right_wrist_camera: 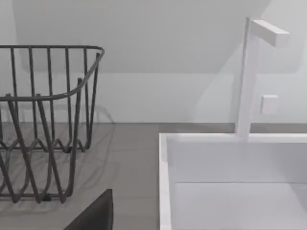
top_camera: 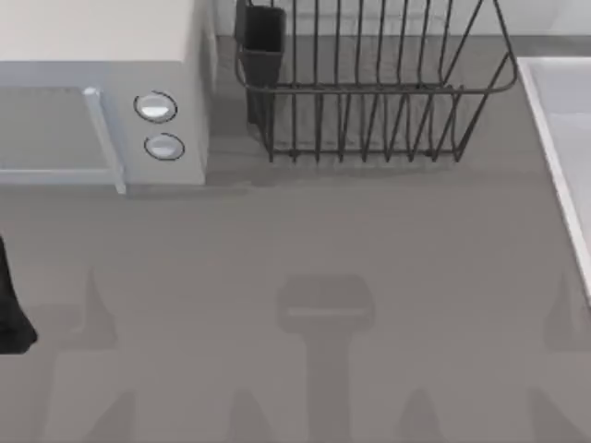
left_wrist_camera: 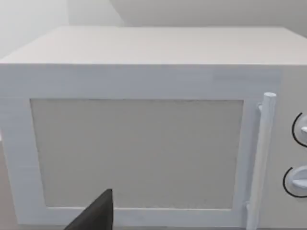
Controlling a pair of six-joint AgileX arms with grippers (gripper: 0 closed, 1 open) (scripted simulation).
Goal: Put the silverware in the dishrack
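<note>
**Operator:** Where did the task's items stand, and what was the main hazard?

**Technician:** The dishrack (top_camera: pixel 369 92) stood at the far centre of the worktop (top_camera: pixel 305 240), its dark cup (top_camera: pixel 262 46) at the far-left corner. No silverware could be identified on the worktop, so the likeliest failure was, in my judgement, a reach begun without a located target.

**Operator:** State of the arms?

**Technician:** The left arm (top_camera: pixel 14 309) sat at the near left edge, facing the microwave (left_wrist_camera: pixel 144 120). The right wrist view looked toward the rack and the sink (right_wrist_camera: pixel 165 143) with its faucet (right_wrist_camera: pixel 247 76). Whether either set of fingers was released or clenched, I cannot tell.

**Operator:** Clearances?

**Technician:** The middle and near worktop lay open. The tight places were the gap between microwave and rack, and the sink's raised rim at the right. A swing toward the rack could strike the microwave handle (left_wrist_camera: pixel 261 158), snag the thin bars, or drop an item into the sink.
</note>
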